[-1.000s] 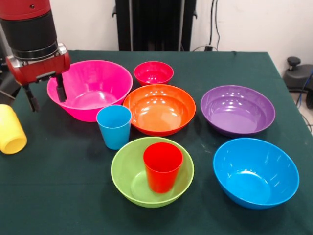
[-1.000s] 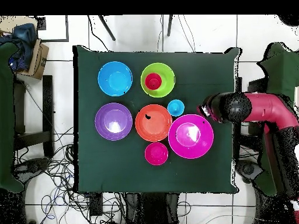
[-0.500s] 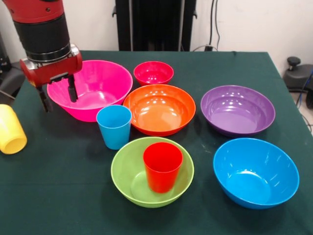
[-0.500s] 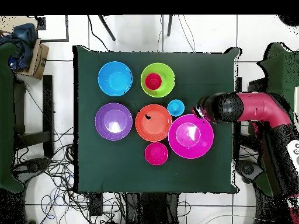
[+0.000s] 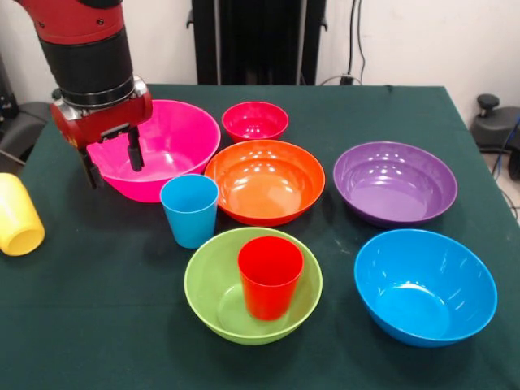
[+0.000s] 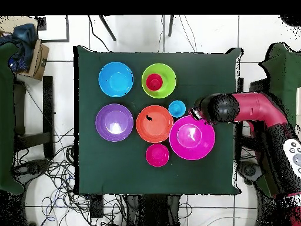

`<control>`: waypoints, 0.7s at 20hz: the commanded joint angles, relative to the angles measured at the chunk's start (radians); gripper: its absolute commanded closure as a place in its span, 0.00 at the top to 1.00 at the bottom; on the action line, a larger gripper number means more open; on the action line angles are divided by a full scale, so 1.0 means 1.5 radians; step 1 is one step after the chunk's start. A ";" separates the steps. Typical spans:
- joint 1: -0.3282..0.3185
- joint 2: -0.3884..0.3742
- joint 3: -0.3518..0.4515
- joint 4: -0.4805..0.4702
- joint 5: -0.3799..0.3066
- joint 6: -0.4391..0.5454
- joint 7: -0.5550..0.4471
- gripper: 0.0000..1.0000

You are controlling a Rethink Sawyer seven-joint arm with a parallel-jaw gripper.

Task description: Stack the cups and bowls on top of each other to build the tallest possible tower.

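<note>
Claw (image 5: 113,162) hangs spread wide and empty astride the hot pink bowl's (image 5: 162,146) rim, probably lining up a rim pinch.

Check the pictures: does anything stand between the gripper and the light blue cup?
Nothing visible does. The open gripper hangs at the pink bowl's rim, and only bare tablecloth separates it from the light blue cup.

Gripper (image 5: 114,164): fingers spread, straddling hot pink bowl (image 5: 162,146) rim, holding nothing | Light blue cup (image 5: 189,210): upright, just beside orange bowl (image 5: 264,180) | Red cup (image 5: 269,276): upright inside lime green bowl (image 5: 211,296) | Yellow cup (image 5: 18,215): on its side at table (image 5: 97,309) edge.
</note>
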 commanded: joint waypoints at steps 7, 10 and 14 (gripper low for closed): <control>0.032 0.049 -0.041 0.006 -0.090 -0.046 -0.121 1.00; 0.036 0.059 -0.046 -0.002 -0.102 -0.049 -0.118 1.00; 0.040 0.070 -0.051 -0.010 -0.117 -0.054 -0.113 1.00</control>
